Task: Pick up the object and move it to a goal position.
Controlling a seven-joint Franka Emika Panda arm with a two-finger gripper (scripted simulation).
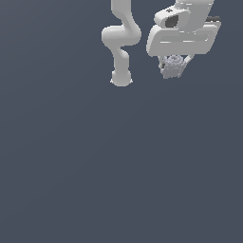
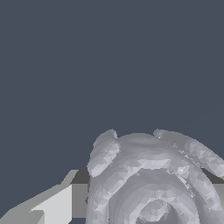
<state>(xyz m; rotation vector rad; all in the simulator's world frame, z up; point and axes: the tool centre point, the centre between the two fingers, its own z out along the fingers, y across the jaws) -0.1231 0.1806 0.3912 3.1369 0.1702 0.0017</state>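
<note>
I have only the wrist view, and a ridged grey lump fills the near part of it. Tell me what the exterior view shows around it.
Observer: The object sits just under the gripper, between its fingers.
Operator: Say where the arm's base is.
Observer: The base stands toward the exterior view's left of the gripper, the arm rising out of frame above it.
Operator: Report anything else on the floor.
Observer: Only plain dark grey floor shows; I see no goal marker.
</note>
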